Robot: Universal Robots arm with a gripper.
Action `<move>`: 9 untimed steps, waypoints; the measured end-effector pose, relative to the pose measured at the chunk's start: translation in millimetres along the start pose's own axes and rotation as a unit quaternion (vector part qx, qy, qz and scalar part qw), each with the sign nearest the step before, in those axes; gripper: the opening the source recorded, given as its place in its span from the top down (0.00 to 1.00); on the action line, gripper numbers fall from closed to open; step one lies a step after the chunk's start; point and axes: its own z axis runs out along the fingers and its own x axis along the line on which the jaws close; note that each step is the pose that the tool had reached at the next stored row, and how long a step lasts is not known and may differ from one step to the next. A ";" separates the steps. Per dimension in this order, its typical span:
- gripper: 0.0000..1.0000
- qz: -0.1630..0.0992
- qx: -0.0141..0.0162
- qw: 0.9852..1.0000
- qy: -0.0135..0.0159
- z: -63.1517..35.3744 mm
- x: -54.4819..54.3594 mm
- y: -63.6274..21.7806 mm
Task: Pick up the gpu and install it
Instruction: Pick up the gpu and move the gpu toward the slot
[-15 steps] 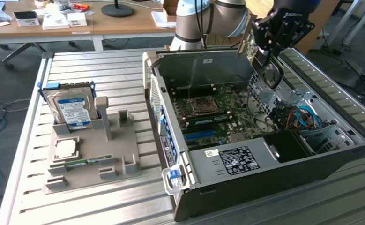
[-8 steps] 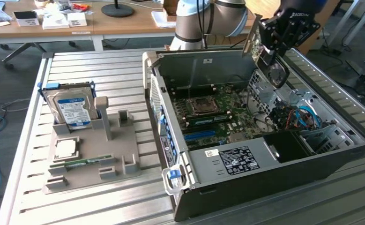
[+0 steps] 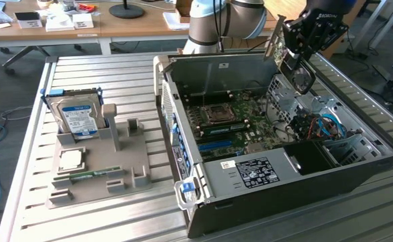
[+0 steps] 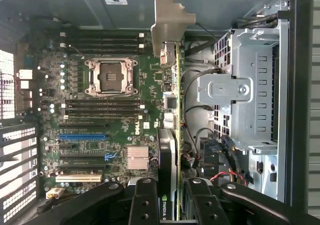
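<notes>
My gripper point(image 3: 302, 48) is shut on the gpu point(image 3: 297, 73) and holds it in the air above the far right part of the open computer case point(image 3: 264, 201). The card hangs on edge, black face outward, with its silver end bracket point(image 3: 275, 39) toward the back wall of the case. In the wrist view the gpu point(image 4: 173, 110) appears edge-on between the black fingers point(image 4: 145, 202), its bracket point(image 4: 170, 20) farthest from them. It hovers over the strip between the motherboard point(image 4: 100, 115) and the grey drive cage point(image 4: 245, 90), not touching either.
On the exterior view's left a grey fixture point(image 3: 95, 166) holds a blue-labelled hard drive point(image 3: 80, 117), a processor point(image 3: 70, 159) and a memory stick point(image 3: 89, 175). Inside the case are the processor socket point(image 4: 111, 76), a blue slot point(image 4: 82, 136) and loose cables point(image 3: 327, 126).
</notes>
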 end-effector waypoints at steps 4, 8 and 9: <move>0.73 0.001 0.000 1.000 0.000 0.0 -0.5 0.0; 0.73 0.005 0.000 1.000 0.000 0.3 -0.8 -0.3; 0.73 0.005 0.000 1.000 0.000 0.3 -0.8 -0.3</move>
